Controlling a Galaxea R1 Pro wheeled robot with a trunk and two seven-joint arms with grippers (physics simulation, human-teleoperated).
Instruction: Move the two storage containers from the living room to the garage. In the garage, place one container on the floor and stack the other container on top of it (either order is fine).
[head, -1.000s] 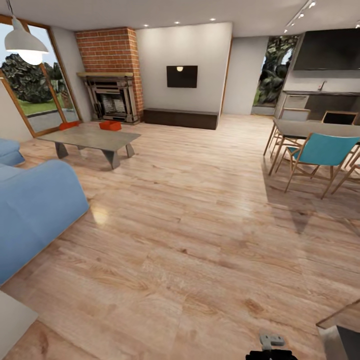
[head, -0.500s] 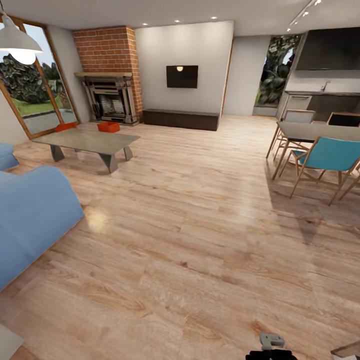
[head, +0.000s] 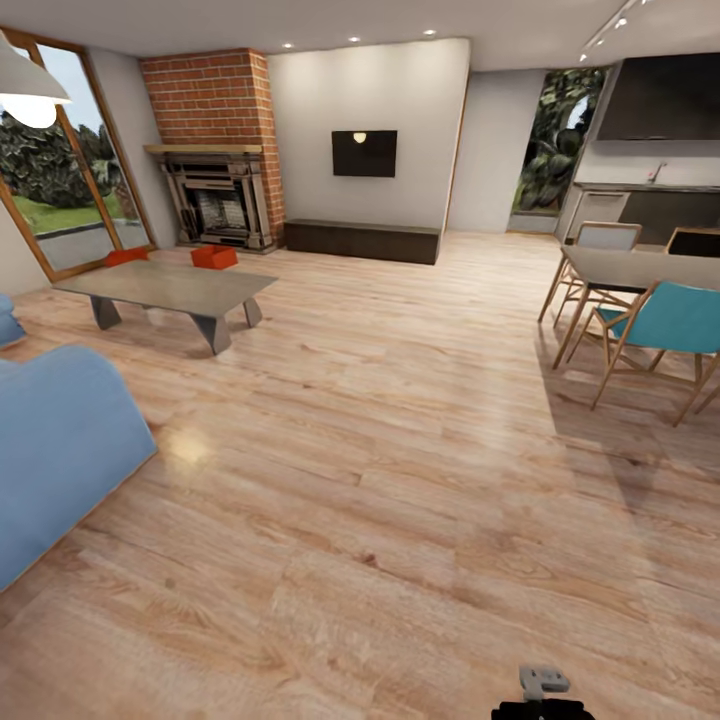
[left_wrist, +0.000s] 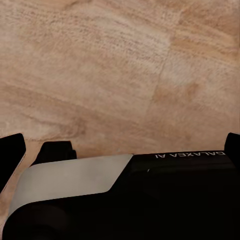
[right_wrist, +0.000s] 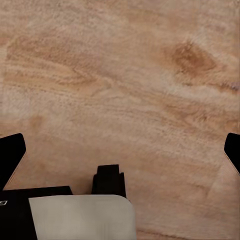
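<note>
Two small red-orange bins sit on the wood floor beyond the low grey coffee table (head: 165, 287), before the fireplace (head: 218, 205): one bin (head: 214, 257) by the hearth, the other bin (head: 126, 257) nearer the window. Both claws' fingertips are spread wide over bare planks, holding nothing.

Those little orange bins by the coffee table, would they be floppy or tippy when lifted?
The nearer bin looks boxy and straight-sided, so probably stiff. It sits low and squat, so it is unlikely to tip. From this distance its weight and any contents cannot be judged.
</note>
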